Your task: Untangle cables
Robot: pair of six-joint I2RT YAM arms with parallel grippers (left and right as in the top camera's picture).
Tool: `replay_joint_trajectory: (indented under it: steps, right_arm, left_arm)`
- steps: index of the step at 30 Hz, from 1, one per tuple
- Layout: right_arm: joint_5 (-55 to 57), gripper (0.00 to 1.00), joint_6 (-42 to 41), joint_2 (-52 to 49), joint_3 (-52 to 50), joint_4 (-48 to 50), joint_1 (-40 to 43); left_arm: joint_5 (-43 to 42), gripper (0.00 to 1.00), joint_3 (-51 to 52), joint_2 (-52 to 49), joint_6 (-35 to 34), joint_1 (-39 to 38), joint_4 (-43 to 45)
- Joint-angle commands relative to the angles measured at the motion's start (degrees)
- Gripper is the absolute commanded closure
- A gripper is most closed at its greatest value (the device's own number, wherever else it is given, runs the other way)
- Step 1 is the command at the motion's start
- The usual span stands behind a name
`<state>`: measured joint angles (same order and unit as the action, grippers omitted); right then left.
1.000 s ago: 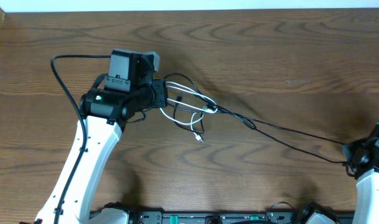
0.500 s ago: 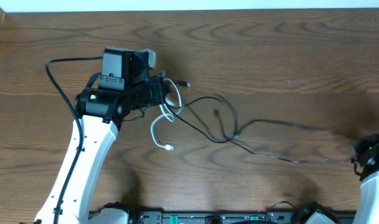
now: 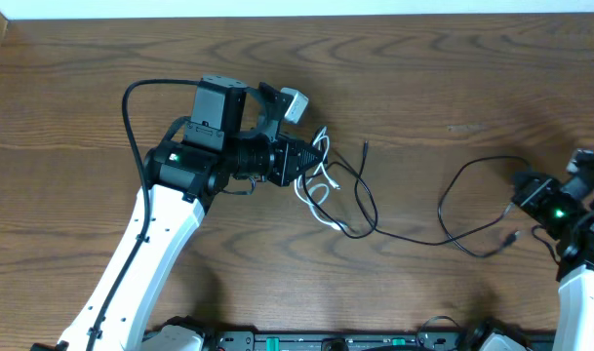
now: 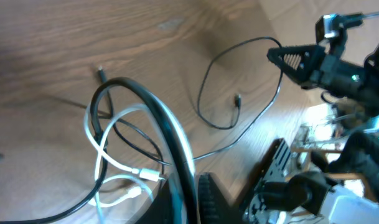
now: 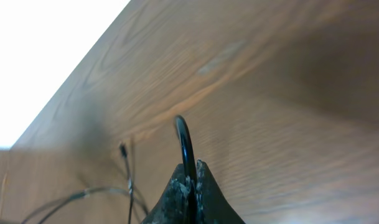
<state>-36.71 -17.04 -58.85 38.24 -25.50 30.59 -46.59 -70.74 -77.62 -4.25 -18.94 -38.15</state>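
My left gripper is shut over the table's middle; a bundle of the white cable and the black cable passes between its jaws. In the left wrist view the white cable loops under the gripper, with the black one crossing it. The black cable runs right along the table, curls into a slack loop and passes through my right gripper, which is shut on it. The right wrist view shows the gripper pinching the black cable.
The left arm's thick black wire arches over the table at the left. Robot bases and electronics line the front edge. A loose black plug end lies just right of the left gripper.
My left gripper has swung right with the cable bundle. My right gripper has come in leftward and up. The black cable, taut before, now lies slack in a loop.
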Motion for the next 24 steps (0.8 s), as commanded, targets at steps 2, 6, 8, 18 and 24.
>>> replay_joint_trajectory:
  steps: [2,6,8,18,24]
  right_arm:
    - [-3.2,0.99,4.4,0.4,0.7,0.0,-4.2]
    - [-2.9,0.99,5.7,0.4,0.7,-0.2,-8.7]
    - [-2.8,0.99,6.6,0.4,0.7,-0.3,-10.9]
    - [12.4,0.99,6.8,0.4,0.7,-4.9,-19.9]
    - [9.2,0.99,6.9,0.4,0.7,-6.0,-21.2]
  left_arm:
    - [8.5,0.76,-0.7,0.2,1.2,-0.1,-2.9]
    - [12.7,0.71,-0.7,0.2,1.2,-0.1,-7.4]
    - [12.8,0.71,-0.7,0.2,1.2,-0.1,-8.4]
    - [12.8,0.71,1.6,0.2,1.2,-0.1,-9.4]
    - [13.3,0.72,1.6,0.2,1.2,-0.1,-8.3]
